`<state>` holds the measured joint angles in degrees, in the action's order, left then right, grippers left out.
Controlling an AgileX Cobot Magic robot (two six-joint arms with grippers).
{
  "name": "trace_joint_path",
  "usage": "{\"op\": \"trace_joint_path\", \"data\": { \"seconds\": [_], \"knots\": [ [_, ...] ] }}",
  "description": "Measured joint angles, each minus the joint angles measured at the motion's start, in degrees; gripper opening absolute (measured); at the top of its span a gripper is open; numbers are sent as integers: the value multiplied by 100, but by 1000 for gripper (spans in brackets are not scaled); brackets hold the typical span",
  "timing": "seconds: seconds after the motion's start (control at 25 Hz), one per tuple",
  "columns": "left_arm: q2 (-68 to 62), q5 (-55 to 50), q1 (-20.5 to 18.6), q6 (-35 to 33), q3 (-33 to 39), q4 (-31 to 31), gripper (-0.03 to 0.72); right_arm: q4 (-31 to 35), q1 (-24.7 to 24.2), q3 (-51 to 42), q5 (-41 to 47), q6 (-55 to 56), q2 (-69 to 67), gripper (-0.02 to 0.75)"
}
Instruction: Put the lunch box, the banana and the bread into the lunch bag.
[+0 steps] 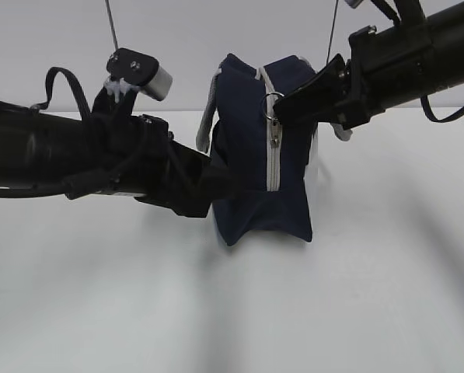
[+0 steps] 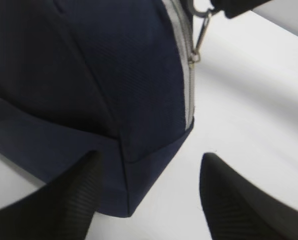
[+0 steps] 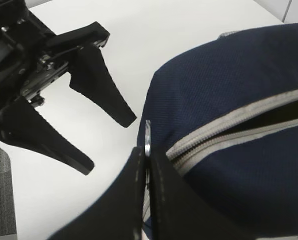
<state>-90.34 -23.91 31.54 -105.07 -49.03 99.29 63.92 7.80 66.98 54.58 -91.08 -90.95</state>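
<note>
We judge the lunch bag (image 1: pixel 251 155) soft; right gripper (image 3: pixel 148 165) seemingly pinches its zipper ring (image 1: pixel 272 99), left gripper (image 2: pixel 149 195) spread beside.

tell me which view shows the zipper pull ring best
The exterior view: the zipper pull ring hangs in profile at the right gripper, the slider below it on the lunch bag. The left wrist view shows the pull at its top edge, cut off. The right wrist view shows only a sliver of it between shut fingers.
</note>
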Motion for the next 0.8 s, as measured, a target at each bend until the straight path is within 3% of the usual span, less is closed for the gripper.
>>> {"op": "trace_joint_path", "data": {
  "seconds": [0.2, 0.8],
  "knots": [
    [-230, 77, 0, -579, -12, 104, 445, 0, 0, 0, 53, 0, 0, -16],
    [-485, -87, 0, -648, -466, 104, 447, 0, 0, 0, 108, 32, 0, -16]
  ]
}}
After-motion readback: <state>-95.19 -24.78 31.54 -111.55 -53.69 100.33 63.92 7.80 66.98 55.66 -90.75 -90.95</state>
